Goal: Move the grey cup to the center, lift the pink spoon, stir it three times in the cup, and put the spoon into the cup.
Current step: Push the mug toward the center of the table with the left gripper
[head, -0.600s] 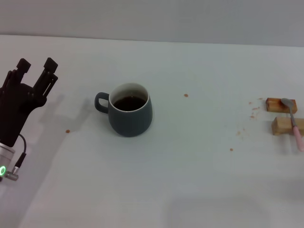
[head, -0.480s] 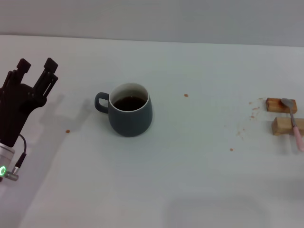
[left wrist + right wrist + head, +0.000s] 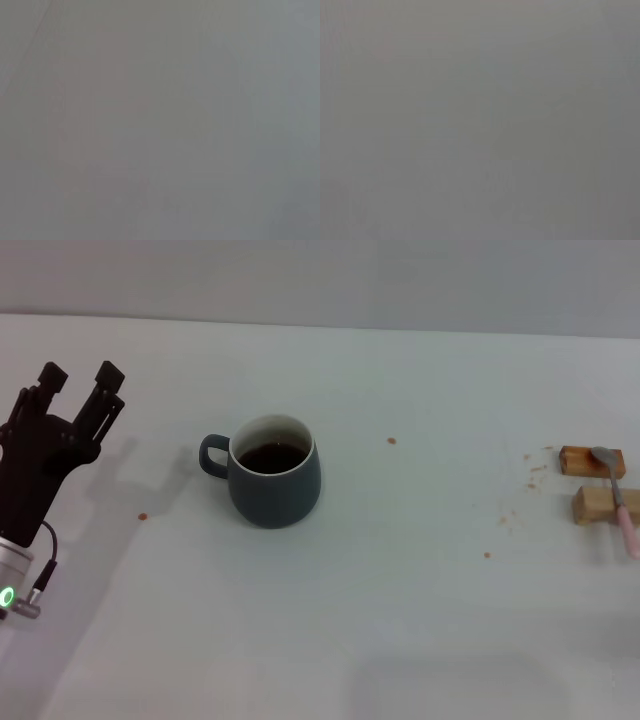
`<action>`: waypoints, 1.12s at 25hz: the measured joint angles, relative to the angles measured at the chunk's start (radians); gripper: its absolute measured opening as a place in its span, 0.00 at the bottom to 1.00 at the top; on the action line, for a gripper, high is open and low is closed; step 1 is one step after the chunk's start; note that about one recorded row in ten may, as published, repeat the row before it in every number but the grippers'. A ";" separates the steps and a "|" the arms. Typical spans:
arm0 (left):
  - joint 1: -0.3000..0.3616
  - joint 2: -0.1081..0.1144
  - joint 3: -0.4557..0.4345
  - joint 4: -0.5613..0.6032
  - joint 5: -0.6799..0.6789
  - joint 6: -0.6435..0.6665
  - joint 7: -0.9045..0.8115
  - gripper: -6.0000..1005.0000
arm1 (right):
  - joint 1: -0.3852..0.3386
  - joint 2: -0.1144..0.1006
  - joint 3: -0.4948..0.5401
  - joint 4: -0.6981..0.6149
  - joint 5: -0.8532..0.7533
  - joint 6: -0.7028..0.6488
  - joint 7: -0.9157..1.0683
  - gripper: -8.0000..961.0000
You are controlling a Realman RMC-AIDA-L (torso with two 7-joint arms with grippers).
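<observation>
Worktop (image 3: 330,640) lies pale and bare nearest the robot, with only a few brown specks scattered across it. At the left edge of the head view the left gripper (image 3: 78,382) points away from the robot, its fingers (image 3: 105,390) spread with a plain gap between them and nothing held. It sits well to the left of the grey cup (image 3: 272,472), apart from it.

The cup stands upright, left of the middle of the worktop, handle toward the left gripper, dark liquid inside. Far on the right, the pink spoon (image 3: 617,495) rests across two small wooden blocks (image 3: 593,483), its metal bowl over the farther block and its pink handle running toward the robot, just short of the picture's edge.

By my reading the first step is in hand: the cup has not yet been brought to the center, and the spoon is untouched. The next move calls for the left gripper to close the gap to the cup and take it by the handle or body without slopping the liquid, then slide or carry it rightward.

The right gripper is nowhere in the head view, but it is open and well above the worktop. Both wrist views show only a featureless grey field. The left arm is cut off below its wrist.
</observation>
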 joint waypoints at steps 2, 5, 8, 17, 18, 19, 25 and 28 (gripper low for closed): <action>0.000 0.000 0.000 0.000 0.000 0.000 0.000 0.81 | 0.000 0.000 0.000 0.000 0.000 0.000 0.000 0.74; -0.005 0.000 0.002 0.000 0.000 -0.033 0.008 0.81 | 0.001 0.000 0.000 0.000 0.000 0.001 0.000 0.74; -0.019 0.000 0.004 0.013 0.001 -0.071 0.011 0.81 | 0.001 0.000 0.000 0.000 0.000 0.001 0.000 0.74; -0.069 0.003 0.005 0.092 0.083 -0.110 0.013 0.81 | 0.001 0.000 0.000 0.000 0.000 0.004 0.000 0.74; -0.069 0.003 0.005 0.092 0.083 -0.110 0.013 0.81 | 0.001 0.000 0.000 0.000 0.000 0.004 0.000 0.74; -0.069 0.003 0.005 0.092 0.083 -0.110 0.013 0.81 | 0.001 0.000 0.000 0.000 0.000 0.004 0.000 0.74; -0.113 0.005 0.006 0.155 0.141 -0.150 0.035 0.81 | 0.001 -0.001 0.000 -0.001 0.000 0.004 0.000 0.74; -0.115 0.005 0.006 0.149 0.155 -0.176 0.060 0.81 | 0.001 -0.001 0.000 -0.004 0.000 0.004 0.000 0.74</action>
